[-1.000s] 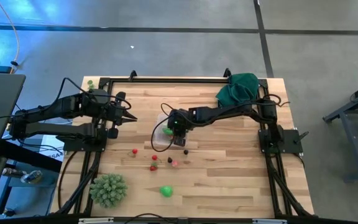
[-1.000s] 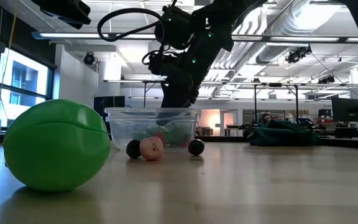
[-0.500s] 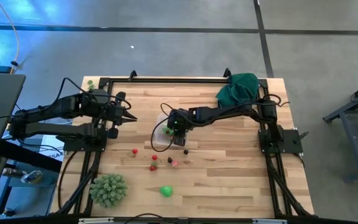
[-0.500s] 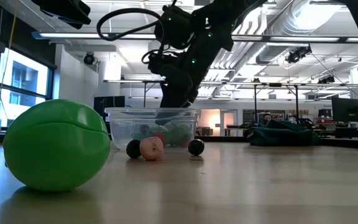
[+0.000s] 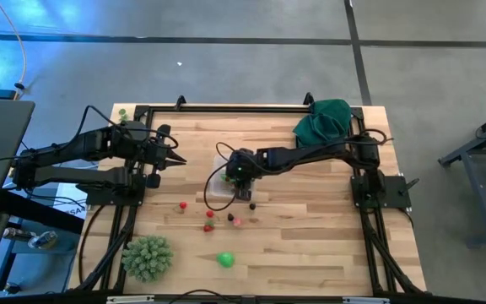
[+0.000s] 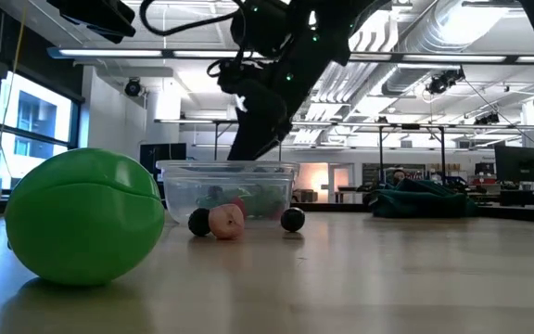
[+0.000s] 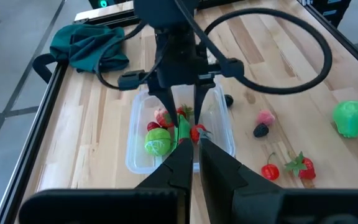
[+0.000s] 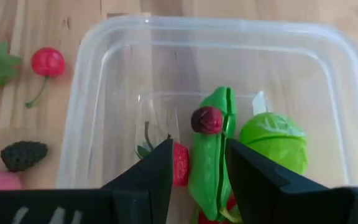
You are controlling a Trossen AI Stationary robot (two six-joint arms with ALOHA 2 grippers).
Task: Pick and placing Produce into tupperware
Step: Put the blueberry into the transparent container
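The right hand (image 5: 241,171) hangs released and empty over the tupperware (image 8: 216,37), where a small dark red piece (image 8: 206,120) lies on the green pod (image 8: 211,163), so next it probably must reach for the cherry (image 8: 46,61) on the surface (image 5: 310,245), while the left hand (image 5: 175,160) waits clenched aside.

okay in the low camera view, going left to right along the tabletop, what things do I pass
Big green toy vegetable → small black berry → pink fruit → another black berry → dark green cloth. The clear container stands behind the berries and the pink fruit.
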